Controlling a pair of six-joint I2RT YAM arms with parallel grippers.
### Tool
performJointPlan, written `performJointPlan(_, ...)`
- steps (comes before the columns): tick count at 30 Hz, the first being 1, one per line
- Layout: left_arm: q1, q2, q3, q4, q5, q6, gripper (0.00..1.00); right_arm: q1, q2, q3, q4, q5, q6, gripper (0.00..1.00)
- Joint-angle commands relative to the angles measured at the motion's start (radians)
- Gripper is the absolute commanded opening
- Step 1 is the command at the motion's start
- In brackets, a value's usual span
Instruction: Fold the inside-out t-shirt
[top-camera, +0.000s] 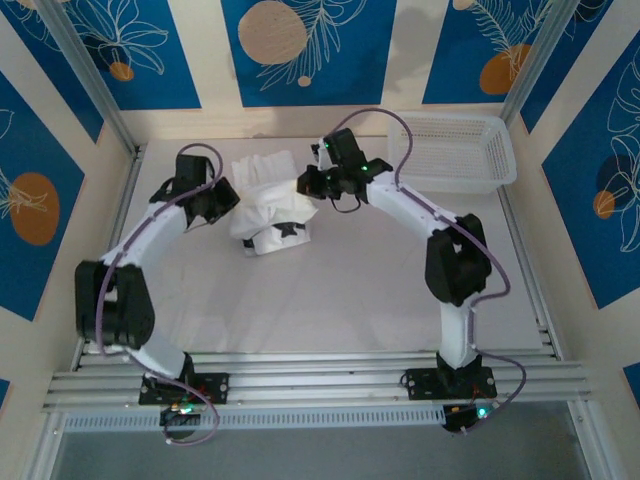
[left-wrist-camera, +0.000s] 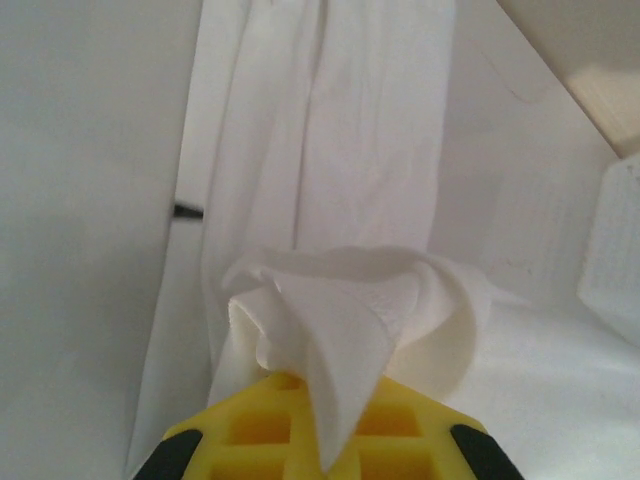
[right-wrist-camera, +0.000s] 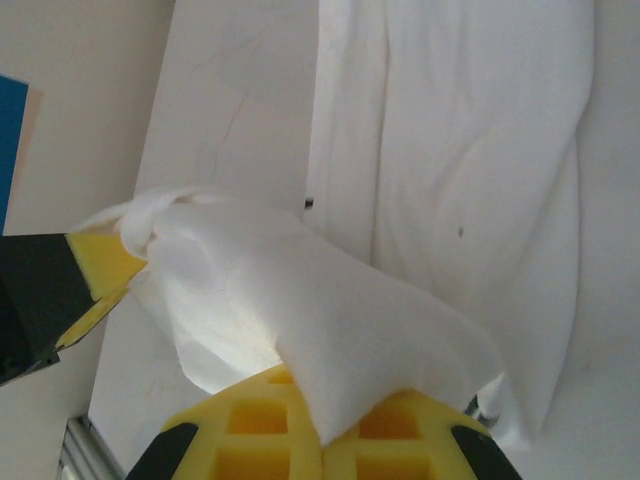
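Much bare table lies open on the near side of the basket, which sits at the far right edge. Left of the basket, well apart, the inside-out t-shirt is bunched, its long axis roughly near-to-far. The left gripper and right gripper each clamp its cloth.

T-shirt on the far middle of the table, basket at its far right corner, apart

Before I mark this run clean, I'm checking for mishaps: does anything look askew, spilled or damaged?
Nothing stands out. The t-shirt is bunched between the left gripper and right gripper, both shut on it; the basket sits upright, nothing spilled.
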Motion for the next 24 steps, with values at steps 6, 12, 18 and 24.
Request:
performJointPlan(6,0.038,0.272,0.218,0.029,-0.027,0.049,0.05,-0.046,0.327,0.468,-0.194,-0.045,-0.118,0.17)
performJointPlan(12,0.06,0.324,0.358,0.008,-0.024,0.084,0.41,-0.087,0.683,1.233,-0.636,-0.014,-0.21,0.63)
performJointPlan(18,0.059,0.084,0.232,-0.017,-0.047,0.156,0.48,-0.133,0.674,1.367,-0.944,-0.048,-0.341,0.63)
performJointPlan(24,0.0,-0.12,-0.101,-0.01,-0.018,0.208,0.47,-0.06,0.615,1.125,-1.052,-0.135,-0.464,0.54)
